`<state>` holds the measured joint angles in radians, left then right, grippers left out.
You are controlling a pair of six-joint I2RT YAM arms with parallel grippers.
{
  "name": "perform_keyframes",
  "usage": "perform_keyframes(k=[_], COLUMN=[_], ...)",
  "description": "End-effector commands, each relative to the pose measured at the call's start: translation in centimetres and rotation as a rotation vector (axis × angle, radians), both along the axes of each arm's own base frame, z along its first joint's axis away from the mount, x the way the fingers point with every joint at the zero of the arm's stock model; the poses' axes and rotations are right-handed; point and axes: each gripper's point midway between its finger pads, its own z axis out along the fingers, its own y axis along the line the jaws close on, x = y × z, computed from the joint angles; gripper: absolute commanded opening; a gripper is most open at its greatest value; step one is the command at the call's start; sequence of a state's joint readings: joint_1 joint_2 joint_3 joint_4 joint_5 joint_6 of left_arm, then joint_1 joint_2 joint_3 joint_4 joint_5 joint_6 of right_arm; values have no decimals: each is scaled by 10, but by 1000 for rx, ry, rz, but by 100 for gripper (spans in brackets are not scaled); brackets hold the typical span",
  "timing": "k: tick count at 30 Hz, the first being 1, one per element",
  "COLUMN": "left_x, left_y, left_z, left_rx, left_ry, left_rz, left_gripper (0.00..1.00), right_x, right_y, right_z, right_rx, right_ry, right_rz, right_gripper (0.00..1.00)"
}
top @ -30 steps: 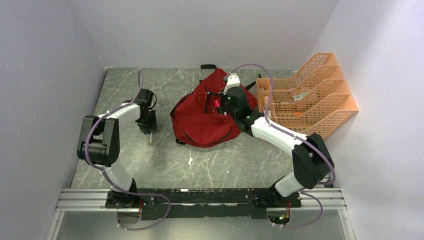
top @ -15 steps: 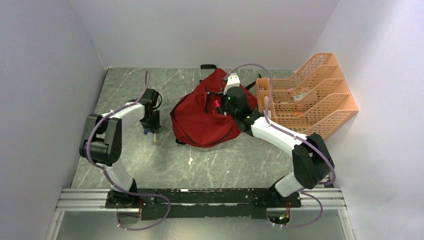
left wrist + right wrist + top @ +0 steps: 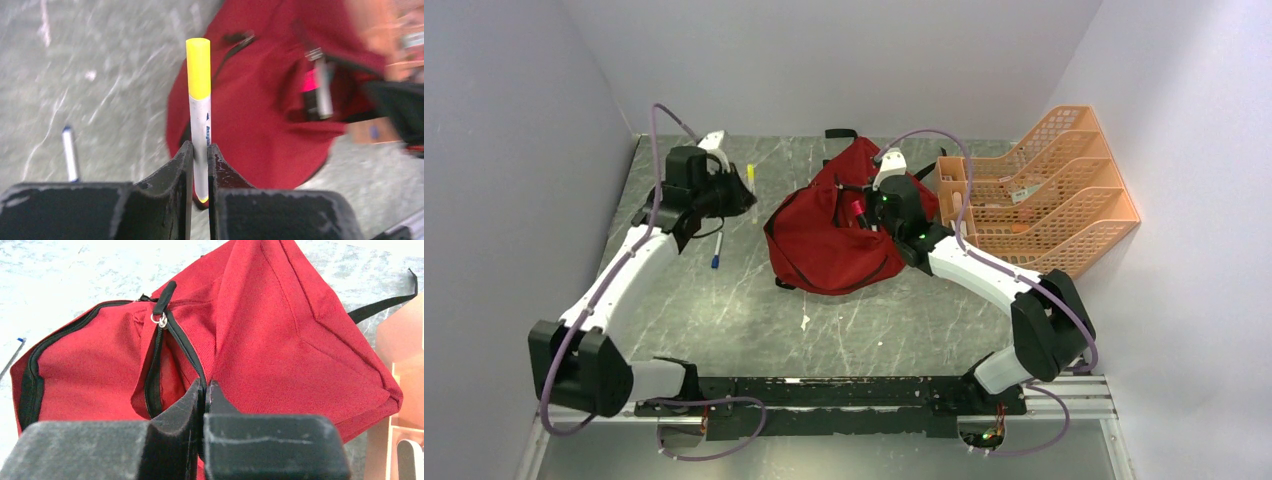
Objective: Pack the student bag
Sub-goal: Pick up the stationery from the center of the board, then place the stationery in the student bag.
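Note:
The student bag (image 3: 824, 240), dark red with black zippers, lies mid-table, also seen from the right wrist (image 3: 280, 325) and the left wrist (image 3: 260, 100). My right gripper (image 3: 867, 212) is shut on the bag's zipper edge (image 3: 200, 371) and holds the opening (image 3: 152, 385) up; from its own wrist the gripper (image 3: 205, 386) shows no gap. My left gripper (image 3: 740, 196) hangs above the table left of the bag, shut on a white marker with a yellow cap (image 3: 199, 95). That marker (image 3: 750, 176) sticks out past the left gripper (image 3: 200, 148).
A blue-capped pen (image 3: 716, 252) lies on the marble table (image 3: 724, 320) below the left gripper, also seen from the left wrist (image 3: 70, 152). An orange mesh file organizer (image 3: 1049, 190) stands at the right wall, close behind the right arm. Grey walls enclose three sides.
My left gripper closed on the yellow-capped marker on the table, then lifted it and swung it up and back. The blue pen stayed on the table. The right arm has not moved.

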<state>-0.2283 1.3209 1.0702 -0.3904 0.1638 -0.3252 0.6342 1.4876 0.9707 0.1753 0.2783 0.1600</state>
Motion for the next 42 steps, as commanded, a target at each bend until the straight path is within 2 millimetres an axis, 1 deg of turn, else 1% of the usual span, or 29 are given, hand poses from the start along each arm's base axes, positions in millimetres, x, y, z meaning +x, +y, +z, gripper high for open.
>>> perform_keyframes(k=[1,2,4,9,13,16,19,21,25,28,37,42], left_x=[7,6,5,2,0,-5,-12,-15,-18,-14,5,15], left_y=[-52,-64,-88,-145,-174,-198,-223,-236,-252,-258,-273,-276], left_z=[77,82,84,64,42,23,15,8,-9,-17,-21,-25], left_rx=[-211,-224,-250,-355,-371,-403,-445,-451,-453,-459,-476,-517], left_ry=[-213,-221,-212,-122,-41,29,81,107,173,197,205,216], left_rz=[-137,-162,-201,-283,-293,-318,-351,-360,-362,-353,-339,-327], left_gripper=[5,5,5,5,5,5,5,5,5,5,5,5], right_x=[1,2,1,1,2,2,1,1,0,-1,-8,-11], right_y=[6,5,4,4,3,2,2,1,-1,-2,2,9], right_z=[31,31,32,35,40,42,41,41,43,45,40,39], right_rx=[64,66,74,86,93,100,100,96,89,87,115,143], right_ry=[-66,-65,-63,-69,-73,-77,-76,-73,-80,-86,-70,-50], right_rz=[6,0,-5,-11,-21,-26,-25,-25,-24,-25,4,33], right_gripper=[0,0,0,0,0,0,0,0,0,0,0,0])
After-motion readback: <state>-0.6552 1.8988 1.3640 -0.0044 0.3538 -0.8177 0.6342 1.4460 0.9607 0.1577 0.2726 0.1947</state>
